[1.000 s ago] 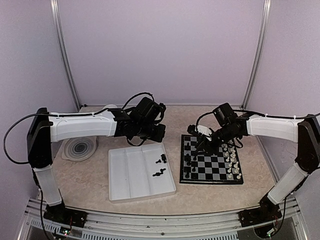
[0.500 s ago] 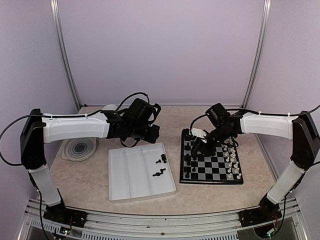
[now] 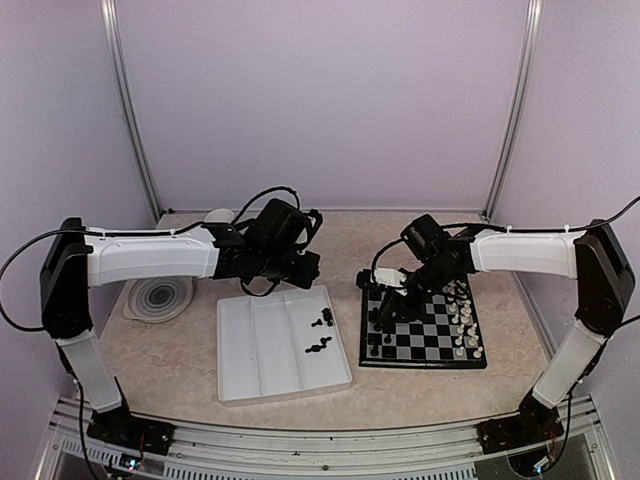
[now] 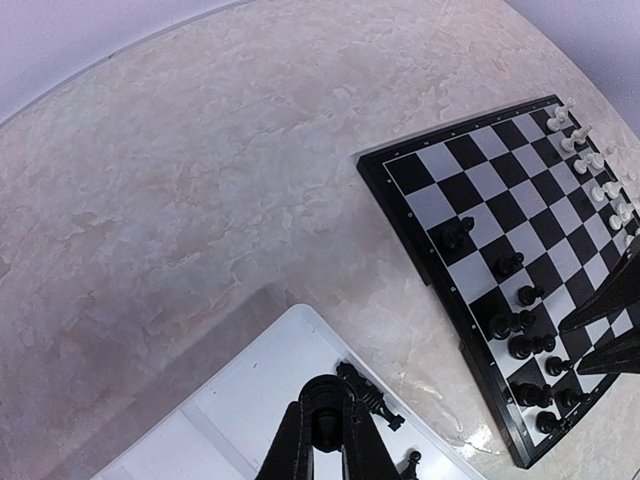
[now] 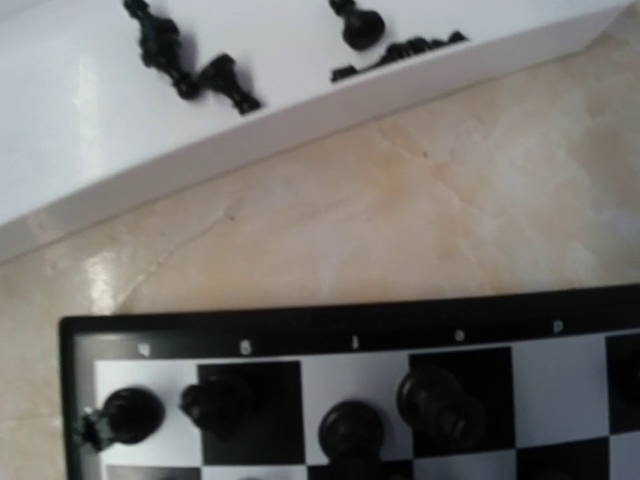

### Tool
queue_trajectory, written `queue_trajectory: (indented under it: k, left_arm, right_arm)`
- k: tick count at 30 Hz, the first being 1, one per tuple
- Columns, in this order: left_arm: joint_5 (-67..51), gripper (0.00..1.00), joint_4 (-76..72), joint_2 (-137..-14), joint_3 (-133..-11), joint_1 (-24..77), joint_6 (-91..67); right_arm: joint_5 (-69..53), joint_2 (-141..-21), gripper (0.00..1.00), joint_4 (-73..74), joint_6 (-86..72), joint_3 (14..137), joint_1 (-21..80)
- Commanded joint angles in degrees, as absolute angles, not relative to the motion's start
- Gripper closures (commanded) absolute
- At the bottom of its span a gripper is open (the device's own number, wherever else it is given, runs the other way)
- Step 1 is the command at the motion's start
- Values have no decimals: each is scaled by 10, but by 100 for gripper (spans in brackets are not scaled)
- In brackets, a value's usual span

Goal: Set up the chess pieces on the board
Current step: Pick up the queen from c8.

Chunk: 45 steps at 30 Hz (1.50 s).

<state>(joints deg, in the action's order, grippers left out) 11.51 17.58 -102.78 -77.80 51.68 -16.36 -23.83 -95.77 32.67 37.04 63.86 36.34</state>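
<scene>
The left fingers (image 4: 325, 425) are closed on a black piece over the tray (image 3: 250, 350). The right fingers (image 4: 605, 310) stand parted with nothing seen between them. The board (image 3: 430, 335) lies right under them. Some black pieces (image 3: 375, 320) already stand there, below and beside the tips, while the white pieces (image 3: 465, 320) line the board's edge beyond them. The remaining black ones lie loose in the tray beneath the left fingers, one just beside the tips in the left wrist view. These pieces look like hard, smooth plastic and are probably very light, so they would be stiff enough to pinch firmly. They would also be easy to knock over, roll or squirt out of a grip. A standing piece is probably best taken at the narrow neck under its head. A lying one is best taken across its waist, with the fingers straddling it squarely so neighbours are not swept aside. Compared with a second ago, the right fingers have come down a little and shifted slightly toward the near side of the board, along its black-side edge. The left fingers have drawn back slightly along the desk (image 3: 170, 360) from the tray's far corner. The loose pieces in the tray sit as before.
</scene>
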Motion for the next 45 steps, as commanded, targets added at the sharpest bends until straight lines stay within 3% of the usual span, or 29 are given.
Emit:
queue_trajectory:
  k: [1, 19, 32, 45]
  left_arm:
    - [109, 100, 161, -1015, -772, 515, -165]
    - [107, 100, 152, -1019, -757, 515, -169]
    - [96, 100, 148, -1029, -758, 515, -172]
    - [92, 100, 152, -1031, -762, 515, -172]
  right_arm:
    - [-214, -974, 71, 313, 369, 634, 370]
    - [-206, -1008, 72, 308, 356, 651, 385]
    - [-218, -996, 92, 323, 356, 664, 388]
    - [-223, -977, 94, 340, 339, 725, 374]
